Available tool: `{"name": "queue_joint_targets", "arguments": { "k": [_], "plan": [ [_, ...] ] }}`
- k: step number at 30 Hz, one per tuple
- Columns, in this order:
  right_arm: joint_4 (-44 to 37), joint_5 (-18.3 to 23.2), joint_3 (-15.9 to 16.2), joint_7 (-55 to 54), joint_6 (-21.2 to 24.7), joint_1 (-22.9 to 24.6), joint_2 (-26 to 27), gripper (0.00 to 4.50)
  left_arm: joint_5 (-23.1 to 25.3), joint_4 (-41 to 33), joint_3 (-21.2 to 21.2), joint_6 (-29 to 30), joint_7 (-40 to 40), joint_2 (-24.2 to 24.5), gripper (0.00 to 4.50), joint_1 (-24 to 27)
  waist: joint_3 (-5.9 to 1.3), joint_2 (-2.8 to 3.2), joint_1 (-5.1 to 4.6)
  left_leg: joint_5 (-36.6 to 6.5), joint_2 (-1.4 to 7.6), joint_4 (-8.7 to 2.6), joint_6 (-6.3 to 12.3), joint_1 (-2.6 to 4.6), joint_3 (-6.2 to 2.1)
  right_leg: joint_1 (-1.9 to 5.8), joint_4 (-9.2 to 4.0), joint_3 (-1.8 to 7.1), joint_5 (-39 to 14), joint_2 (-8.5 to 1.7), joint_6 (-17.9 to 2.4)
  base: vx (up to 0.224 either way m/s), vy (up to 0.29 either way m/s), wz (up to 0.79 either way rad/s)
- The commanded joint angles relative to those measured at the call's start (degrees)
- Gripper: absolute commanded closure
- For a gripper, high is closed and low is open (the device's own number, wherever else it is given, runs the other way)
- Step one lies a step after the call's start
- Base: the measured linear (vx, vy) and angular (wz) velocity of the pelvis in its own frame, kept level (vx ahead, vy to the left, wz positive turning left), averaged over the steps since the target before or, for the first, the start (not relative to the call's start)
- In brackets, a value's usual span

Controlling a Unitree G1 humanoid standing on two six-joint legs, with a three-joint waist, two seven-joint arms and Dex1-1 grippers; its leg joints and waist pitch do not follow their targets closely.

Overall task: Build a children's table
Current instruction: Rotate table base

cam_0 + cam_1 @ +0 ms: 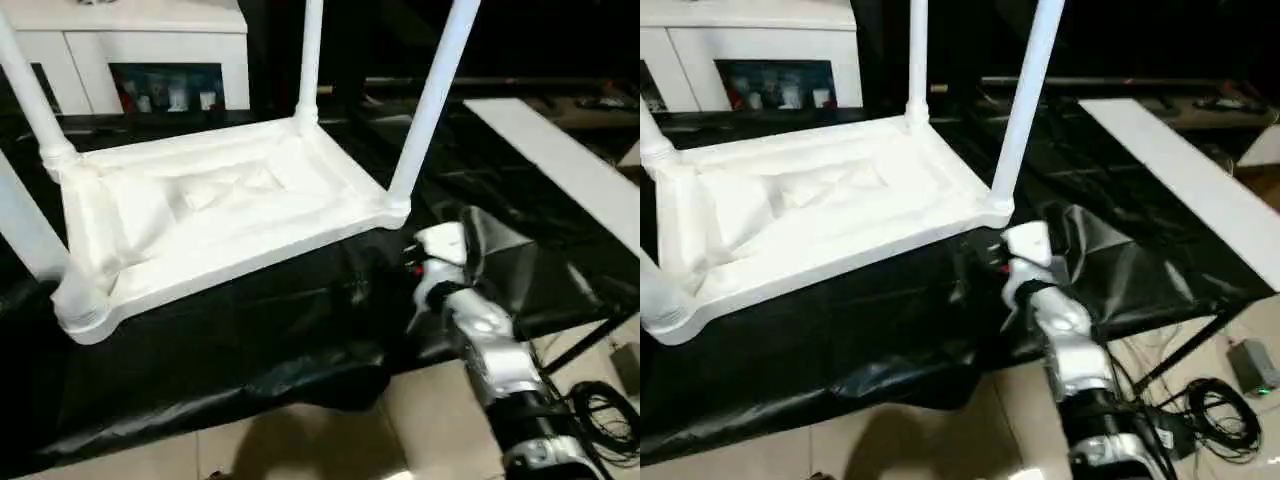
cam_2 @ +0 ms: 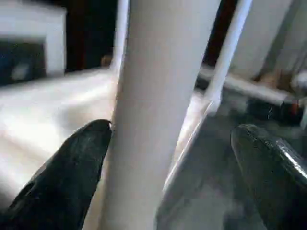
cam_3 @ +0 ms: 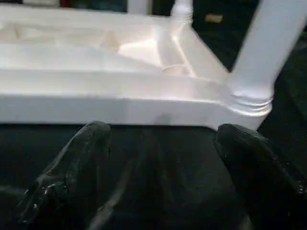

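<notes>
The children's table (image 1: pixel 215 225) is seen lying upside down on a black sheet (image 1: pixel 250 340) that covers the work surface, its ribbed underside turned upward. Four white tapered legs are seated in the round corner sockets and stand upright: a far leg (image 1: pixel 310 60), a near right leg (image 1: pixel 432 100), a far left leg (image 1: pixel 28 95), and a near left leg (image 1: pixel 25 235) at the edge of the head view.

The left gripper (image 2: pixel 172 158) is held wide open around one of the legs (image 2: pixel 158 115); one black finger (image 2: pixel 72 172) is seen just beside the tube, perhaps touching it, while the other finger (image 2: pixel 271 167) stands well apart from it. The leg is not clamped.

The right gripper (image 3: pixel 158 163) is also spread wide, with nothing between its fingers (image 3: pixel 76 163). It is pointed at the long side rim of the tabletop, near the corner socket of the near right leg (image 3: pixel 268 57), over the black sheet. In the head view the right forearm (image 1: pixel 490 345) is seen reaching toward that same corner.

A white cabinet (image 1: pixel 130 50) stands behind the table, and a long white board (image 1: pixel 570 165) lies on the sheet to the right. Black cables (image 1: pixel 605 420) are coiled on the tiled floor.
</notes>
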Motion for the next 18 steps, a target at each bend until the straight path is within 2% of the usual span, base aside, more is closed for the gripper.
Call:
{"name": "queue_joint_targets", "arguments": {
  "k": [1,2,5,8,10,13,15,16,17,18],
  "plan": [
    [2.65,-0.94,0.15,0.38,0.34,-1.76,-0.13,0.63,-0.48,-2.03,-4.07,-0.12,3.53,-2.47,0.06,-4.88,-2.67,1.97,-0.25,-20.89,1.3,-4.7,-3.43,1.74,-0.91,0.91,-4.96,2.61,-11.98,-3.24,-10.22,0.0,0.0,0.0],
    [2.87,-0.99,0.19,0.38,0.31,-1.92,-0.07,0.63,-0.43,-2.01,-4.41,-0.14,3.68,-2.71,0.06,-5.32,-2.7,1.96,-0.18,-21.1,1.22,-4.51,-3.51,1.95,-0.83,0.79,-5.05,2.63,-12.13,-3.31,-10.22,0.0,0.0,0.0],
    [5.42,-1.52,0.65,0.29,-0.1,-3.82,0.45,0.63,0.08,-1.08,-7.84,-0.29,4.62,-5.09,0.06,-9.86,-3.07,1.73,-0.33,-17.49,1.11,-4.34,-3.29,1.36,-0.87,1.54,-4.64,2.65,-8.85,-3.38,-10.14,0.0,0.0,0.0],
    [7.84,-1.91,0.89,0.24,-0.59,-5.61,0.68,0.63,-0.37,-1.27,-10.17,0.85,3.4,-6.87,0.06,-12.11,-3.13,1.95,-0.1,-17.26,1.12,-4.19,-3.34,1.61,-0.73,1.37,-4.69,2.58,-8.51,-3.31,-10.62,0.0,0.0,0.0],
    [7.84,-1.91,0.89,0.24,-0.59,-5.61,0.68,0.63,-0.37,-1.27,-10.17,0.85,3.4,-6.87,0.06,-12.11,-3.06,1.81,-0.14,-17.43,1.13,-4.29,-3.67,1.34,-0.84,1.58,-4.59,2.55,-8.98,-3.34,-10.41,0.0,0.0,0.0],
    [12.41,-2.67,0.7,0.28,-1.99,-8.65,0.9,0.63,-3.65,-8.88,-15.76,7.04,1.31,-9.27,0.06,-12.67,-3.21,1.79,-0.15,-17.52,1.37,-4.14,-4.09,1.71,-0.72,1.32,-4.43,2.47,-8.59,-3.43,-11.15,0.0,0.0,0.0],
    [13.96,-2.86,0.61,0.46,-2.41,-9.72,0.92,0.63,-5.44,-13.5,-19.5,10.17,0.53,-9.76,0.06,-12.38,-3.18,1.54,0.13,-17.01,1.34,-4.12,-3.72,1.59,-0.65,1.36,-4.31,2.51,-8.11,-3.37,-11.21,0.0,0.0,0.0],
    [15.14,-2.97,0.6,0.75,-2.71,-10.52,0.88,0.63,-7.01,-17.03,-22.79,12.75,-0.11,-9.71,0.06,-12.31,-3.14,1.43,0.26,-16.73,1.32,-4.2,-3.76,1.54,-0.59,1.37,-4.32,2.45,-7.76,-3.18,-10.75,0.0,0.0,0.0],
    [15.95,-3.07,0.63,0.91,-2.91,-11.05,0.81,0.63,-7.79,-18.9,-24.6,13.92,-0.35,-9.91,0.06,-12.7,-3.12,1.46,0.28,-16.86,1.26,-4.18,-3.88,1.48,-0.59,1.38,-4.23,2.45,-7.87,-3.19,-10.67,0.0,0.0,0.0],
    [16.45,-3.1,0.64,0.99,-3.05,-11.35,0.77,0.63,-8.16,-19.68,-25.43,14.46,-0.49,-10.03,0.06,-12.95,-3.22,1.22,0.2,-16.87,1.32,-4.18,-3.96,1.47,-0.57,1.47,-4.24,2.42,-7.87,-3.2,-10.57,0.0,0.0,0.0]
  ]
}}
